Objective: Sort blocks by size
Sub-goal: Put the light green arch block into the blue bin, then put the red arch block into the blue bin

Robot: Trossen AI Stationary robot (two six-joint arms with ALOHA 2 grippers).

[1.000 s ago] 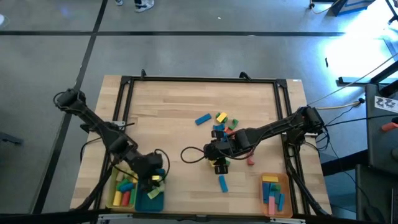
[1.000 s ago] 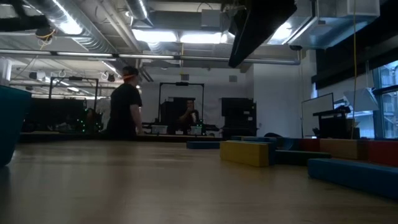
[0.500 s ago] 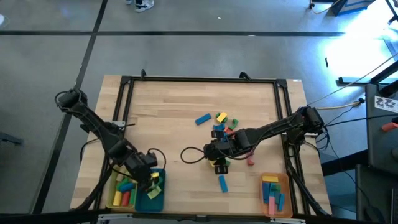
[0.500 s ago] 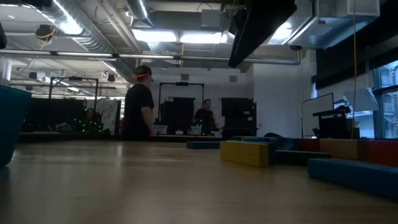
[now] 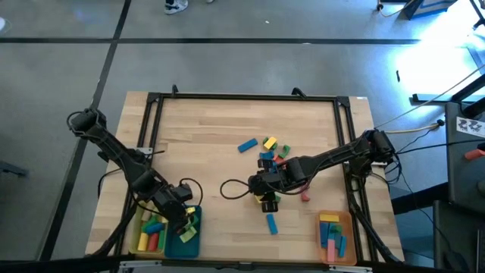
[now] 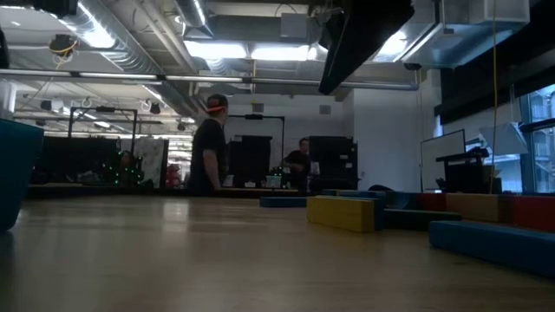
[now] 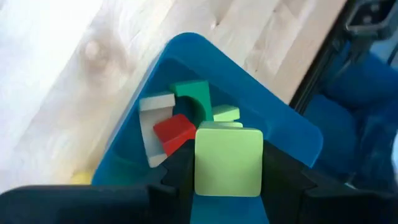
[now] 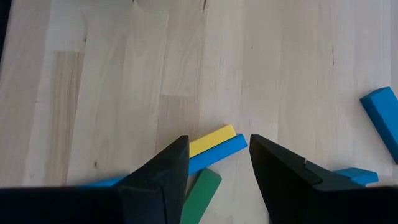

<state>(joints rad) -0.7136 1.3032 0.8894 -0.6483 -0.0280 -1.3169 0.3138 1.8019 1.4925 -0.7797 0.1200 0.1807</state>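
We see the left gripper [image 7: 227,186] clenched on a light green block [image 7: 227,160], which fills the gap between its two dark fingers [image 7: 177,171]. It hangs over the teal tray [image 7: 292,127]. Below and just beyond the held block, inside that tray, lie a red block [image 7: 174,132], a green arch [image 7: 191,96], a grey-white piece [image 7: 151,124] and another light green block [image 7: 226,113]. From above, the left gripper [image 5: 184,218] sits over the teal tray [image 5: 184,244], with the yellow tray [image 5: 138,241] of mixed blocks just beside it.

The right gripper [image 8: 217,168] stands spread apart, grasping nothing, well above a few blocks on the table [image 8: 124,74]. Between and just ahead of its fingertips lie a yellow bar [image 8: 212,140] and a blue bar [image 8: 217,152] touching side by side, with a green bar [image 8: 202,193] under the gap. Further off to one side we see another blue block [image 8: 380,118]. From above, the right gripper [image 5: 267,196] is at the near edge of the loose pile of blocks [image 5: 271,150]; an orange tray [image 5: 347,235] with sorted blocks lies well apart from it.
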